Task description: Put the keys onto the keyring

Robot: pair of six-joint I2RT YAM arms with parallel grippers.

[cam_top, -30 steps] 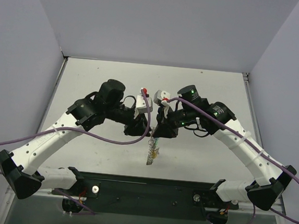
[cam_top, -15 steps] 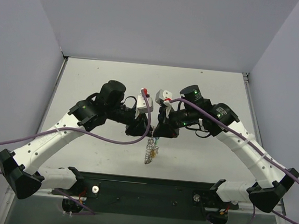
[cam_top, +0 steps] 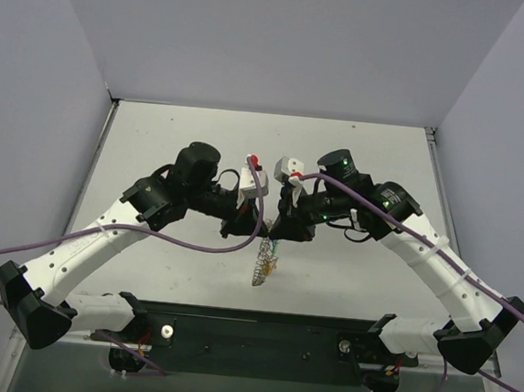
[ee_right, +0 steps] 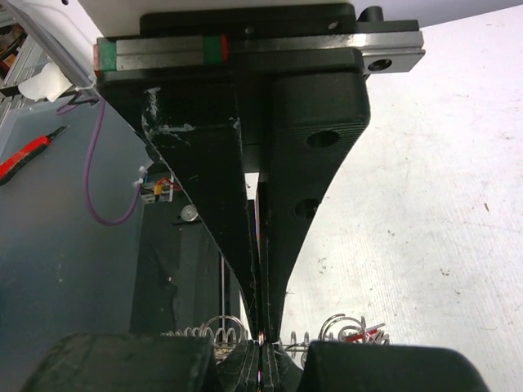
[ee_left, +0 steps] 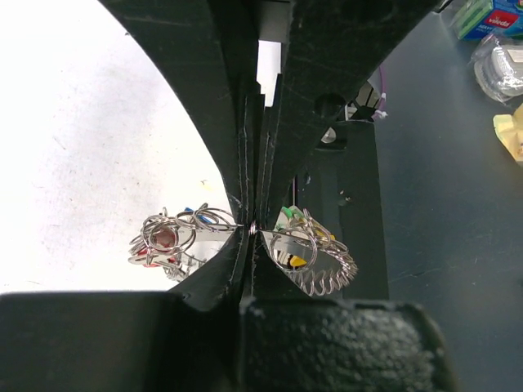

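Fingers [ee_left: 214, 98] clamped on keyring [cam_top: 260, 267], long axis running nearward

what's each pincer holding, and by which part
Both are shut on the keyring, by its wire: left pincer between the coil and the bunched keys, right pincer with coils either side.

arms [cam_top: 83, 245]: white links, black joints | cables [cam_top: 262, 191]: purple | jaws: black, textured | LEDs [cam_top: 347, 161]: green

The keyring [cam_top: 261, 267] hangs from the left claw [cam_top: 255, 234] and right claw [cam_top: 276, 235], meeting above the table [cam_top: 157, 141].
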